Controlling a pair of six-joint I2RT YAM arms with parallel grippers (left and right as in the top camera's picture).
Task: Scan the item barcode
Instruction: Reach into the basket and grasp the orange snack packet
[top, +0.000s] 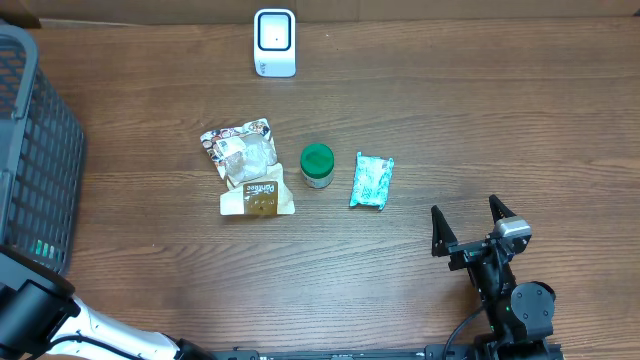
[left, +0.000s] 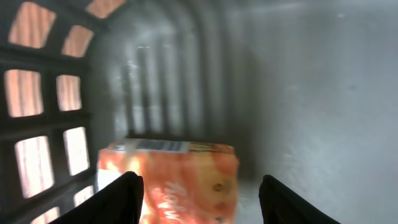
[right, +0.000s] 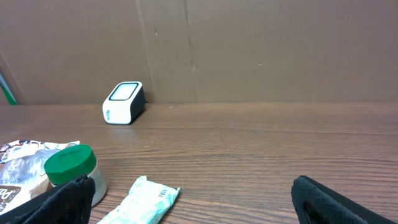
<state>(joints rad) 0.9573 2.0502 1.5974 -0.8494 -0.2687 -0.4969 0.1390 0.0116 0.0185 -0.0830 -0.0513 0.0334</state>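
The left fingers (left: 121, 199) reach into the gray basket (top: 30, 150) and stand apart, not clamped on anything. An orange packet (left: 180, 180) lies on the basket floor between them. Its left edge sits at the left finger and a clear gap separates it from the right one. The right fingers (top: 440, 232) are spread wide above the bench (top: 500, 110), holding nothing. A teal packet (top: 372, 181), a green-lidded jar (top: 317, 166) and a snack bag (top: 250, 168) lie mid-bench. The white scanner (top: 274, 42) stands at the far edge.
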